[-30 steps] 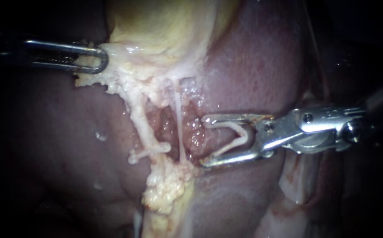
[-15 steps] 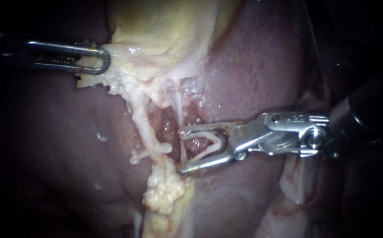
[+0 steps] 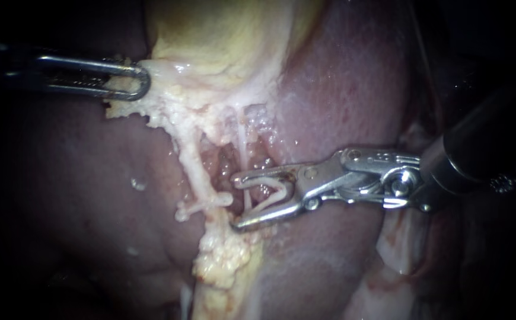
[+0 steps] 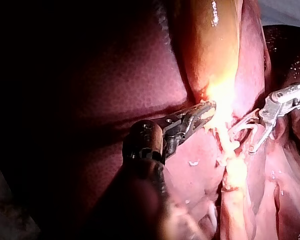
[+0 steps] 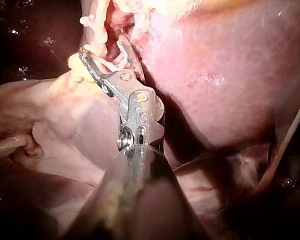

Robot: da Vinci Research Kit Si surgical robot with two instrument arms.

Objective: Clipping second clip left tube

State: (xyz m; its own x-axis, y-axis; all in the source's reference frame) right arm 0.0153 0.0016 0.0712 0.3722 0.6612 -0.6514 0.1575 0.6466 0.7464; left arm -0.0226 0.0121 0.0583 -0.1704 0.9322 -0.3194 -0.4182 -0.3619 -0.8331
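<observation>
The left tube [image 3: 194, 169], pale and thick, runs down from the gallbladder [image 3: 222, 35]. A white clip [image 3: 201, 204] sits across its lower part. My right instrument [image 3: 235, 201] comes in from the right. Its jaws stand wide apart and hold an open white V-shaped clip [image 3: 267, 192]. A thin strand, the right tube [image 3: 241, 148], passes between the jaws. Their tips lie just right of the left tube, apart from it. My left instrument [image 3: 133, 80] is shut on the fatty edge of the gallbladder, also seen in its wrist view [image 4: 202, 112]. The right wrist view shows the loaded jaws [image 5: 102, 47].
Dark red liver [image 3: 341, 89] surrounds the field on both sides. A lump of yellow fat [image 3: 222, 255] hangs below the clipped tube. Raw reddish tissue [image 3: 225, 166] lies between the two tubes.
My right instrument has moved left with its open clip, so the thin strand now lies between its jaws. The left instrument has held still.
</observation>
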